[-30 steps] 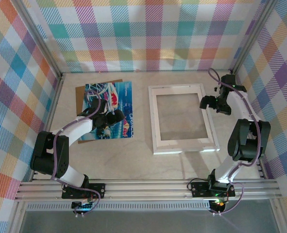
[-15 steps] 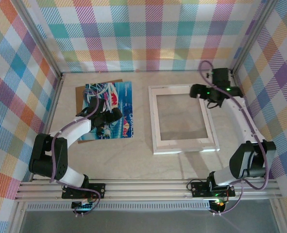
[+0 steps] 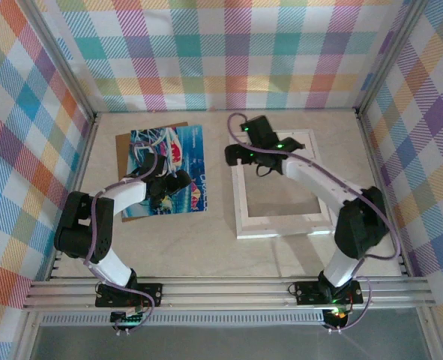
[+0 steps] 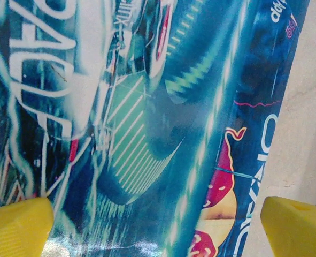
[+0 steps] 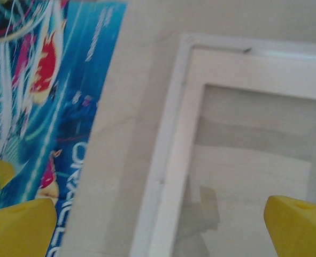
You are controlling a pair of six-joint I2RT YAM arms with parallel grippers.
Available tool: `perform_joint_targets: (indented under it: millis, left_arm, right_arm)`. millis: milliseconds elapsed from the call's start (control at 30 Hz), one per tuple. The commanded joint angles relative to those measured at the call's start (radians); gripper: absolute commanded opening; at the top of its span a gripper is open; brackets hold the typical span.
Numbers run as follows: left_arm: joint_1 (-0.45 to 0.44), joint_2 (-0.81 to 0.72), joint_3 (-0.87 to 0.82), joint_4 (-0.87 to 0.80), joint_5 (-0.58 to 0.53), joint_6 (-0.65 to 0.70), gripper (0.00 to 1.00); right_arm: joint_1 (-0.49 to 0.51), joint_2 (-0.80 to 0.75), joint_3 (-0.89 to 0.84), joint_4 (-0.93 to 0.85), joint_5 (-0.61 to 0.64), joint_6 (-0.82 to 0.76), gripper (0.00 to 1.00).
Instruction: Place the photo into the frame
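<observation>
The photo (image 3: pixel 185 150), blue and teal with red patches, lies flat on the table at the left. My left gripper (image 3: pixel 178 181) hovers low over its right half, open, with nothing between its yellow fingertips (image 4: pixel 16 227); the print (image 4: pixel 147 107) shows close beneath them. The frame (image 3: pixel 281 224), white-bordered with a clear pane, lies flat to the right of the photo. My right gripper (image 3: pixel 230 156) hangs open over the frame's far left corner. In the right wrist view, the frame's left rail (image 5: pixel 171 155) runs between its yellow fingertips (image 5: pixel 299 225), and the photo (image 5: pixel 40 80) lies to the left.
A brown board (image 3: pixel 124 142) sticks out from under the photo's far left corner. A strip of bare table (image 3: pixel 217 187) separates photo and frame. Plaid walls close in the back and both sides.
My right arm has swung left from the frame's far right corner across to its far left corner. The left gripper has stayed over the photo, open.
</observation>
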Motion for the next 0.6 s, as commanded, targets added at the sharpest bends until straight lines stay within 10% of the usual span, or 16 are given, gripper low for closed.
perform_joint_targets:
  millis: [0, 300, 567]
  left_arm:
    - [0.001, -0.040, -0.055, -0.005, 0.038, -0.034, 1.00]
    - [0.055, -0.213, -0.198, 0.045, 0.091, -0.113, 1.00]
    - [0.174, -0.182, -0.159, 0.094, 0.103, -0.102, 1.00]
  right_arm:
    - [0.054, 0.073, 0.041, 0.001, -0.017, 0.080, 0.99]
    - [0.134, 0.205, 0.038, 0.099, -0.122, 0.228, 0.61]
    - [0.195, 0.335, 0.077, 0.126, -0.127, 0.329, 0.48]
